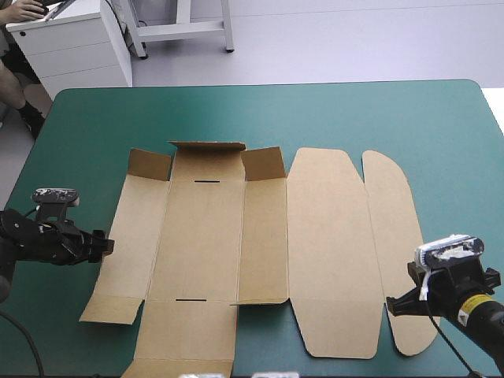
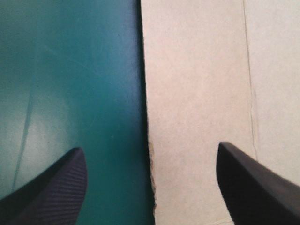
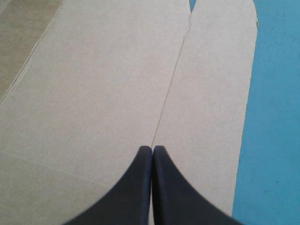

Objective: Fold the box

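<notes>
The brown box (image 1: pixel 205 236) lies as a flat cut sheet in the middle of the teal-green table. Its short far flaps (image 1: pixel 206 148) tilt up a little. The wide lid panel (image 1: pixel 331 252) and a rounded end flap (image 1: pixel 398 252) lie flat on the right. My left gripper (image 1: pixel 102 246) is low at the sheet's left edge. It is open (image 2: pixel 149 147), and that edge of the box (image 2: pixel 201 84) runs between its fingers. My right gripper (image 1: pixel 391 305) is at the sheet's near right end. It is shut (image 3: pixel 152 149) over the crease of the box (image 3: pixel 103 84) between lid panel and end flap.
Teal-green cover (image 1: pixel 441 142) shows on all sides of the sheet, widest at the far side and the right. A white cabinet (image 1: pixel 71 47) stands beyond the table's far left corner.
</notes>
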You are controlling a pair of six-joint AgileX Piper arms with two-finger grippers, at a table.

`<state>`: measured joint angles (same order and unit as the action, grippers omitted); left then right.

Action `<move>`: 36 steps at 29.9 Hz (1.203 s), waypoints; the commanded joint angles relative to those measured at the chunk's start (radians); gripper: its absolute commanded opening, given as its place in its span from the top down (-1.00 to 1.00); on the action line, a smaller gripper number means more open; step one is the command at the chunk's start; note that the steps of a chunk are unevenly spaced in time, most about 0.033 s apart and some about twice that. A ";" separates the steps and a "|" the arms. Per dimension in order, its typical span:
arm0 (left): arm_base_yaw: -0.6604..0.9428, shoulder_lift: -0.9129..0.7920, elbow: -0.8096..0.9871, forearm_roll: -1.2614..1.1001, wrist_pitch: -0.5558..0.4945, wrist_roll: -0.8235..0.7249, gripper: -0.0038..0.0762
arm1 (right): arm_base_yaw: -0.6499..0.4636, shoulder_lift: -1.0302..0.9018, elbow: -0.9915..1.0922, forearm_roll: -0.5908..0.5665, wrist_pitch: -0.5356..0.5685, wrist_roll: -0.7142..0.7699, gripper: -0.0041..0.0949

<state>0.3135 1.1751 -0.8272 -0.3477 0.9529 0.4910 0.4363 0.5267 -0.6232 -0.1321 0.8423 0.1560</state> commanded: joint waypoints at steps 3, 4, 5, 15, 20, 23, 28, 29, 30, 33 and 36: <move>0.034 0.081 -0.035 -0.049 0.020 0.021 -0.42 | -0.002 -0.133 0.021 0.048 -0.066 -0.114 0.96; 0.041 0.097 -0.035 -0.054 0.022 0.021 -0.42 | -0.002 -0.157 0.025 0.063 -0.061 -0.131 0.96; 0.047 0.107 -0.035 -0.056 0.028 0.022 -0.42 | -0.002 -0.175 0.027 0.069 -0.058 -0.147 0.96; 0.047 0.170 -0.029 -0.161 0.190 0.095 -0.42 | -0.002 -0.265 0.043 0.075 -0.053 -0.156 0.96; 0.047 0.204 -0.028 -0.300 0.284 0.151 -0.41 | -0.002 -0.265 0.043 0.075 -0.053 -0.156 0.96; 0.047 0.217 -0.028 -0.335 0.315 0.156 -0.40 | -0.002 -0.265 0.043 0.077 -0.053 -0.156 0.96; 0.043 0.217 -0.028 -0.435 0.339 0.174 -0.38 | -0.002 -0.265 0.043 0.079 -0.053 -0.156 0.96; 0.036 0.217 -0.028 -0.439 0.339 0.174 -0.37 | -0.002 -0.265 0.043 0.079 -0.053 -0.156 0.96; 0.026 0.217 -0.028 -0.434 0.339 0.170 -0.37 | -0.002 -0.265 0.043 0.079 -0.053 -0.156 0.96; -0.019 0.217 -0.028 -0.406 0.339 0.130 -0.34 | -0.002 -0.265 0.043 0.079 -0.053 -0.156 0.96; -0.061 0.217 -0.028 -0.379 0.339 0.085 -0.32 | -0.002 -0.265 0.043 0.079 -0.053 -0.156 0.96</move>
<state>0.2876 1.4172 -0.8291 -0.7021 1.1941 0.6195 0.4363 0.2523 -0.5559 -0.0484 0.8511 0.0092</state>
